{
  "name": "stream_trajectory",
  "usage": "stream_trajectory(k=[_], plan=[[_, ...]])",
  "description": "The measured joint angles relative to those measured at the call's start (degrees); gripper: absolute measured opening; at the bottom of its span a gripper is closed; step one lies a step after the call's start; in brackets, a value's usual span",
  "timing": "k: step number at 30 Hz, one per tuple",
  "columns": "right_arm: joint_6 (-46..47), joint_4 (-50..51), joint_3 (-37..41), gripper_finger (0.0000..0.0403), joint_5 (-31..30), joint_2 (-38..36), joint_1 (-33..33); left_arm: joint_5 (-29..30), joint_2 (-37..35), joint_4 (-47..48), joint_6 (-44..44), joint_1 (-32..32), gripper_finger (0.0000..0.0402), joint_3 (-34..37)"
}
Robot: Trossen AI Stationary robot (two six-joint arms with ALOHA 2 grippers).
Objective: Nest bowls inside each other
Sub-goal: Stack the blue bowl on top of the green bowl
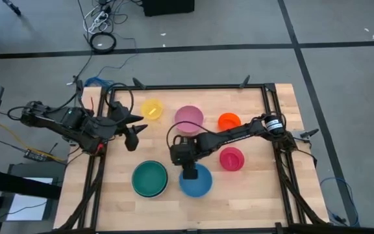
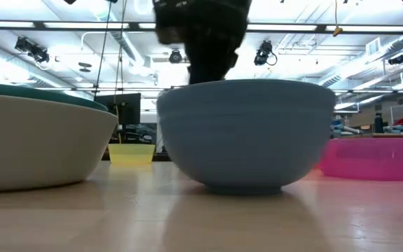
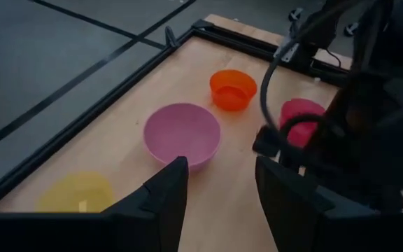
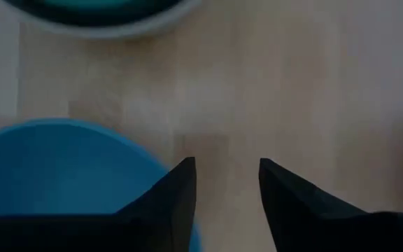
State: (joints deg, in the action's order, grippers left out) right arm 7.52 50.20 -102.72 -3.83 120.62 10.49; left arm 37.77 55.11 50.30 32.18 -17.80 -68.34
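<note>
While the left gripper (image 1: 134,138) is held open near the yellow bowl (image 1: 152,108), the right gripper (image 1: 190,171) is poised, parted and empty, over the blue bowl's (image 1: 197,184) rim.

Seven bowls (image 1: 194,181), two claws (image 1: 190,173)

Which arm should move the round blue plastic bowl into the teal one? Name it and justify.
Right, probably. The right gripper hangs over the round blue plastic bowl's rim, fingers open, beside the teal bowl. The left gripper waits farther off by the table's left edge.
</note>
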Motion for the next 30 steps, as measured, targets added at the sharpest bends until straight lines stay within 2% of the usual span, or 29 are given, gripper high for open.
stream_trajectory(k=[9, 13, 17, 23, 30], plan=[[-1.03, 4.22, -0.04, 0.0172, -0.66, -4.78, 0.02, -0.03, 0.04, 0.35, 0.36, 0.0, 0.0177, 0.0], [0.41, 8.35, 0.19, 0.0181, 1.63, -4.54, 0.47, -0.12, 0.04, 0.79, 0.76, 0.0, 0.0177, 0.0], [1.75, 8.23, 2.77, 0.0187, 2.25, -4.0, 1.16, -0.12, 0.04, 0.75, 0.77, 0.0, 0.0177, 0.02], [3.47, 1.9, 9.53, 0.0187, 2.07, -3.98, 1.46, -0.12, 0.04, 0.68, 0.79, -0.18, 0.0177, 0.02], [3.98, -13.18, 19.48, 0.0168, 2.08, -3.98, 0.11, -0.12, 0.07, 0.65, 0.93, -0.31, 0.0177, 0.02]])
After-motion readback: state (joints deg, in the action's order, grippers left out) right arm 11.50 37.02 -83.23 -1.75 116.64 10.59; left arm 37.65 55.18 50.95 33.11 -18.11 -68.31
